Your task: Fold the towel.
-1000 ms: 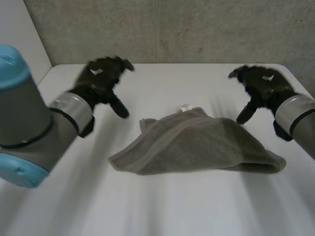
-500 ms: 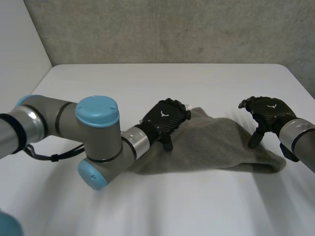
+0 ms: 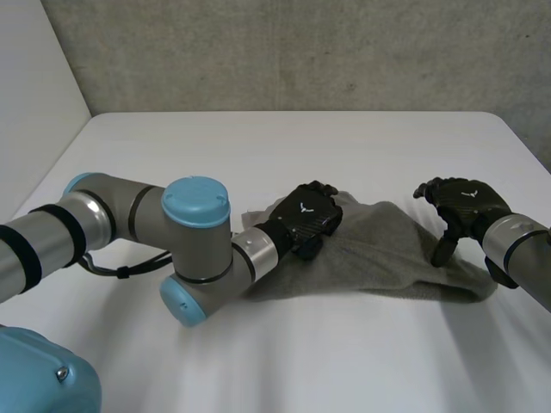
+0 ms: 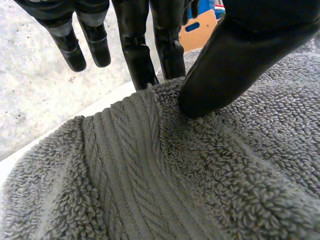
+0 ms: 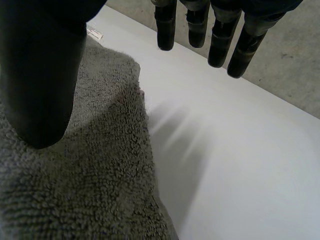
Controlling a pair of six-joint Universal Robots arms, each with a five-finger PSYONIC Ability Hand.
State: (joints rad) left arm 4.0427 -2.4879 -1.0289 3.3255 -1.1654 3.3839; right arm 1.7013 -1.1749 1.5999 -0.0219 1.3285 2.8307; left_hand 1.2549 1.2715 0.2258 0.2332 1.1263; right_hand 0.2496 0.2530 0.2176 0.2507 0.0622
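The grey towel [image 3: 387, 254] lies in a loose, bunched heap in the middle of the white table [image 3: 258, 146], not flat and not folded neatly. The left hand [image 3: 306, 219] is on its far corner on the left side. There the thumb presses on the pile just beside the woven band [image 4: 125, 165], and two fingers [image 4: 137, 60] stand behind the raised edge, so it seems to pinch that edge. The right hand [image 3: 461, 205] hangs over the other end with its fingers straight and spread above the bare table, holding nothing. I think the cloth is soft, thick and light. It will sag and wrinkle when lifted, and it will not slip easily. The firm band and the corners look to me the best places to take it.
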